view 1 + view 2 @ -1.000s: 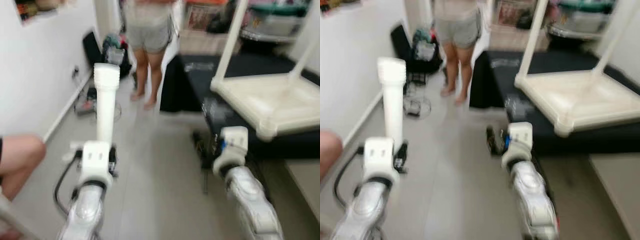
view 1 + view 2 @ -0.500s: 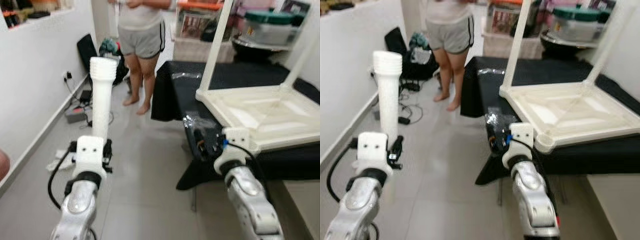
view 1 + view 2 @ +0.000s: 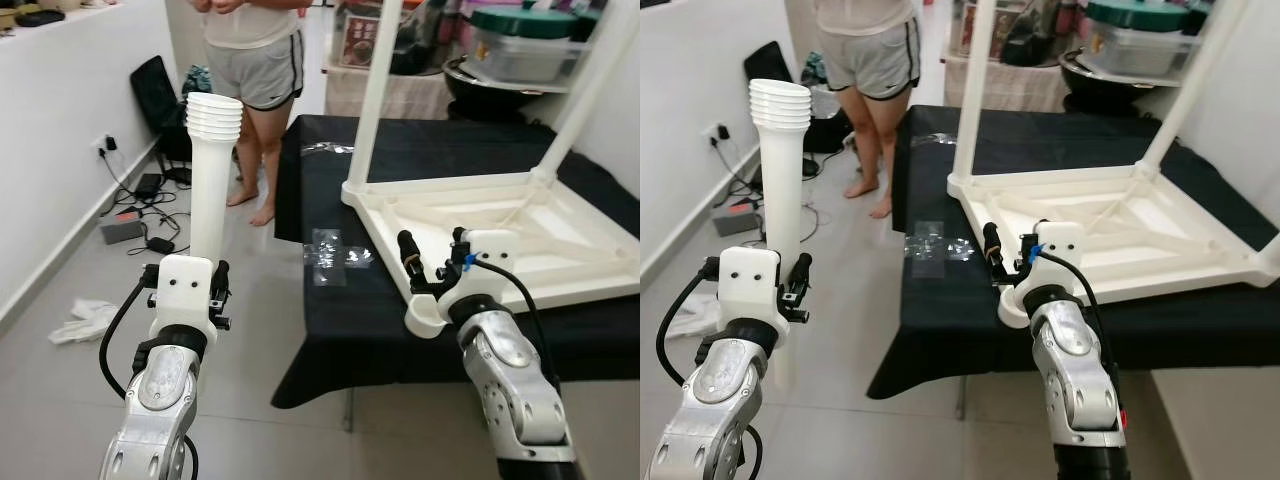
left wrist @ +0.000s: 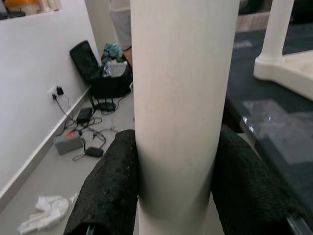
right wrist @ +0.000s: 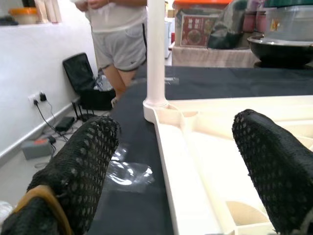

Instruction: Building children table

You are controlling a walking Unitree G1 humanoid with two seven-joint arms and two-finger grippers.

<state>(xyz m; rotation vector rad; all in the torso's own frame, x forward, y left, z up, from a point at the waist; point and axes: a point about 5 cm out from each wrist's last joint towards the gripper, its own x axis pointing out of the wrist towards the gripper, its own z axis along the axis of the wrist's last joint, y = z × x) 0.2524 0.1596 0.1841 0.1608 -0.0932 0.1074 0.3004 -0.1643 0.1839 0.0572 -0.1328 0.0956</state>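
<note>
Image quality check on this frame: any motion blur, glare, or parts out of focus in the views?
Both eye views are sharp and evenly lit, with glare on the plastic wrap. In the left wrist view the table leg is soft, too close to focus. In the right wrist view the tool's fingers blur near the lens; the upturned table stays clear.

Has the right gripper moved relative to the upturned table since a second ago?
Yes. The right gripper was short of the table, below its near corner; now it is over the table's near edge, fingers open. The camera shifted too.
</note>
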